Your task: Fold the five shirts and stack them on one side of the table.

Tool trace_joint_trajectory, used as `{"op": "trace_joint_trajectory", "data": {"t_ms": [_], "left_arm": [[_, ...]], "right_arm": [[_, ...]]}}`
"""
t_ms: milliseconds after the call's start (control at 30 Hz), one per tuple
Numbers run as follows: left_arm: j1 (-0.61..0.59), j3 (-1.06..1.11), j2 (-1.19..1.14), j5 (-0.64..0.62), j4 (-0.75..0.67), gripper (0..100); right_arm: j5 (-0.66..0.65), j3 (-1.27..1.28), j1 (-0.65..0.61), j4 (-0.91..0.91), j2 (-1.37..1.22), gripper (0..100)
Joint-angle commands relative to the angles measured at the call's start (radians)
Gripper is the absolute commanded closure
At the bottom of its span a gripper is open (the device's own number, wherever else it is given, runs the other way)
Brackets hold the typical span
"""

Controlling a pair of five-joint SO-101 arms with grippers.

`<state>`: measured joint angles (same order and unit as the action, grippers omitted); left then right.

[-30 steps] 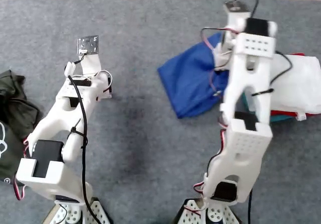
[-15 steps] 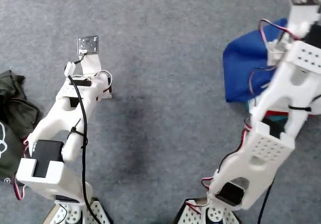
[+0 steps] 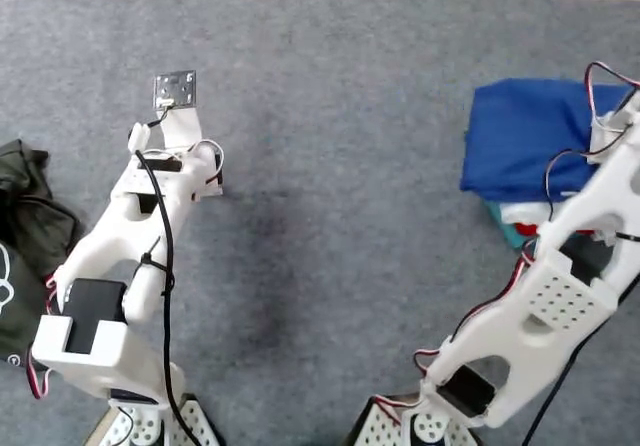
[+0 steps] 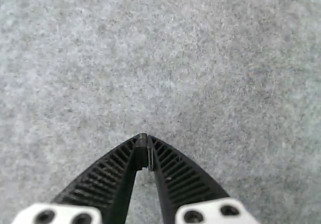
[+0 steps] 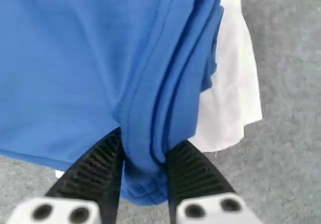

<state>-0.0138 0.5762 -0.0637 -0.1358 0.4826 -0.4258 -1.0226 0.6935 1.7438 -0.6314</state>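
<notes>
We see the right gripper [image 5: 144,142] clamping a folded edge of the blue shirt [image 3: 525,136], which lies atop a white shirt [image 5: 228,98] at the grey table's [image 3: 330,116] right side. The left gripper [image 4: 143,142] has its fingers pressed together.

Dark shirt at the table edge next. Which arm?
Left, likely. The dark shirt lies beside the left arm, and the left gripper is shut on nothing. The right gripper grips the blue shirt on the right side.

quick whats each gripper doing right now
Left gripper: jaws closed, holding nothing.
Right gripper: jaws closed on a fold of the blue shirt.
</notes>
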Motion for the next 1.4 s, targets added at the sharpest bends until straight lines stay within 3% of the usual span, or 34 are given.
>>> {"op": "trace_joint_trajectory", "data": {"t_ms": [0,200,433,567,700,867,933,1133,1367], "left_arm": [[-0.007,-0.042,0.011,0.008,0.005,97],[-0.007,-0.042,0.011,0.008,0.005,97],[-0.007,-0.041,0.011,0.008,0.005,97],[-0.007,-0.039,0.009,0.008,0.005,97],[-0.007,-0.025,0.011,0.011,0.005,97],[-0.019,-0.059,0.014,0.011,0.087,97],[-0.038,-0.102,0.014,0.011,0.18,97],[-0.176,-0.239,0.014,0.015,0.387,97],[-0.392,-0.384,0.06,0.169,0.574,97]], "right_arm": [[-0.008,-0.059,0.034,-0.02,0.01,98.4],[-0.008,-0.053,0.04,-0.02,0.01,97.0],[-0.008,-0.058,0.043,-0.017,0.01,73.7],[-0.008,-0.074,0.04,-0.014,0.018,68.8],[0.002,-0.151,0.035,0.002,0.015,72.2],[0.051,-0.174,-0.04,-0.034,0.004,99.2],[0.049,-0.159,-0.054,-0.049,-0.016,94.7],[0.046,-0.116,0.003,-0.193,-0.191,98.4],[0.043,-0.171,0.086,-0.287,-0.39,98.3]]}}
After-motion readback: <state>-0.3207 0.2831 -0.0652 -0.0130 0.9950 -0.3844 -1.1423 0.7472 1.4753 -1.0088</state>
